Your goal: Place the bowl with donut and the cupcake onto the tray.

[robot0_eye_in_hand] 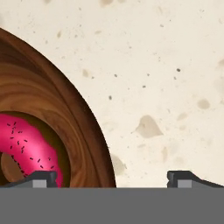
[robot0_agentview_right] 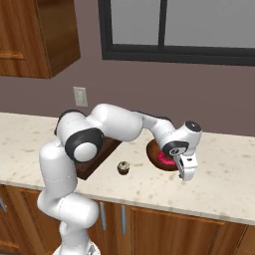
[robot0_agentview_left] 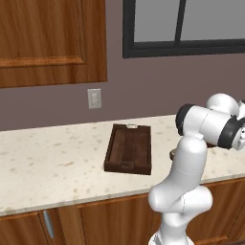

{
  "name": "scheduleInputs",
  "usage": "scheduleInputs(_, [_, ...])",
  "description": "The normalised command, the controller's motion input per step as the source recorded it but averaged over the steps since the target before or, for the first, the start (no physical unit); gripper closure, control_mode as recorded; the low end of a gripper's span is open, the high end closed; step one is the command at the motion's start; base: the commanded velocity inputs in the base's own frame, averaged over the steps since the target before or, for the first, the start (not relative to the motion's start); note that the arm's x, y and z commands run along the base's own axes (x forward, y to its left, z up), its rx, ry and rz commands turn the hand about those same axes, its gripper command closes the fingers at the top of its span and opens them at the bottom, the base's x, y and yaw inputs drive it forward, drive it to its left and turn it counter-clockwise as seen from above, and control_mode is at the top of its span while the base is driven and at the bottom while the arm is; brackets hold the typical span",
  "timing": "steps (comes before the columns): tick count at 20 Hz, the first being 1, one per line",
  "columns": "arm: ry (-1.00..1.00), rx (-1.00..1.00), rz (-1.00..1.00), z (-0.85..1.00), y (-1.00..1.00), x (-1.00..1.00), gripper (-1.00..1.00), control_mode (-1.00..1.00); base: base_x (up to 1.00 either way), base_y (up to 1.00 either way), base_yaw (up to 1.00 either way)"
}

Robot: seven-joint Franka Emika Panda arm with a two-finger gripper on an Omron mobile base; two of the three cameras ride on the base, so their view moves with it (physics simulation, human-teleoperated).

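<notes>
The tool (robot0_agentview_right: 186, 174) is hanging low over the table (robot0_agentview_right: 219, 184), pointing down at the near right edge of the bowl (robot0_agentview_right: 155, 150), and its jaws are standing apart with nothing between them; in the hand view one fingertip (robot0_eye_in_hand: 41, 178) is sitting over the bowl's inside and the other over bare table, so the two are straddling the rim (robot0_eye_in_hand: 94, 140). One bowl is sitting on the table, and one donut (robot0_eye_in_hand: 30, 144) with pink icing and dark sprinkles is lying inside it. One cupcake (robot0_agentview_right: 123, 168) is standing on the table to the left of the bowl, near it but apart, close to the table's front edge. One tray (robot0_agentview_left: 129, 148) is lying on the table further left, with a pale handle (robot0_agentview_left: 132, 126) showing at its far short end and nothing in it; in the right base view the arm is covering most of it. One wall outlet (robot0_agentview_left: 94, 98) is sitting on the wall above the tray, one window (robot0_agentview_left: 182, 26) is running along the top, and one upper cabinet (robot0_agentview_left: 48, 40) is hanging to the left.
</notes>
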Motion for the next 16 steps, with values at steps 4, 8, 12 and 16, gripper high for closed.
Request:
scheduleInputs(4, [0.00, 0.00, 0.00, 0.00, 0.00, 0.00, 1.00, -1.00, 0.00, 0.00, 0.00])
scheduleInputs(8, [0.00, 0.00, 0.00, 0.00, 0.00, 0.00, 1.00, -1.00, 0.00, 0.00, 0.00])
scheduleInputs(12, [0.00, 0.00, 0.00, 0.00, 0.00, 0.00, 1.00, -1.00, 0.00, 0.00, 0.00])
scheduleInputs(16, [0.00, 0.00, 0.00, 0.09, 0.00, 0.00, 1.00, -1.00, 0.00, 0.00, 0.00])
